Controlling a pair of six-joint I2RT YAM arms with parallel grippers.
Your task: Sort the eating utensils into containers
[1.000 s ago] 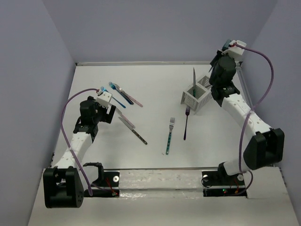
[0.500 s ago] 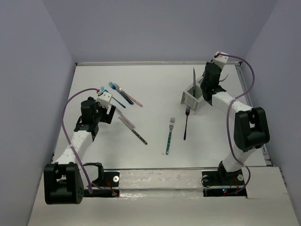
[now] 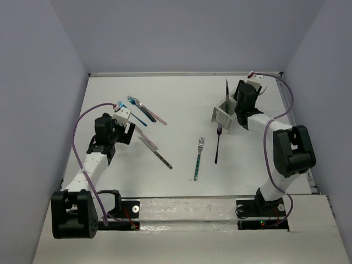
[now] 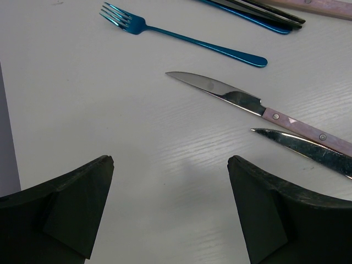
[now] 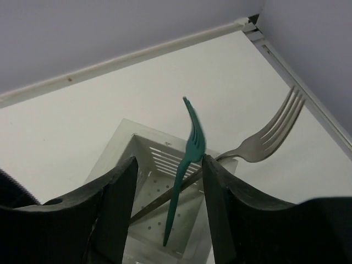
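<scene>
Change observed: the right arm has swung in from the far right corner and come down over the caddy [image 3: 224, 116]. The left arm has not moved.

Right gripper [image 5: 169, 164]: the jaws stand apart, wider than a utensil handle, directly above one compartment. A teal fork [image 5: 190, 148] stands in that compartment, handle down and tines up, close against the right-hand finger. It appears released rather than clamped. A silver fork [image 5: 269, 137] leans out of the caddy to the right. From the overhead camera, a knife [image 3: 226, 90] stands upright in the caddy's left side.

Left gripper [image 4: 170, 160]: the jaws are parted and hold nothing, hovering over the bare desk [image 3: 181, 99]. Just ahead lie a blue fork [image 4: 192, 41], a pink-handled knife [image 4: 258, 107] and a second knife [image 4: 308, 151].

Meaning for the task: one more utensil looks delivered. Sorting is far from complete. A dark fork [image 3: 218, 143] and a teal-handled fork [image 3: 198, 159] lie mid-desk, and the left cluster is untouched. The right arm would probably need to rise straight up, or it may snag the standing forks.
</scene>
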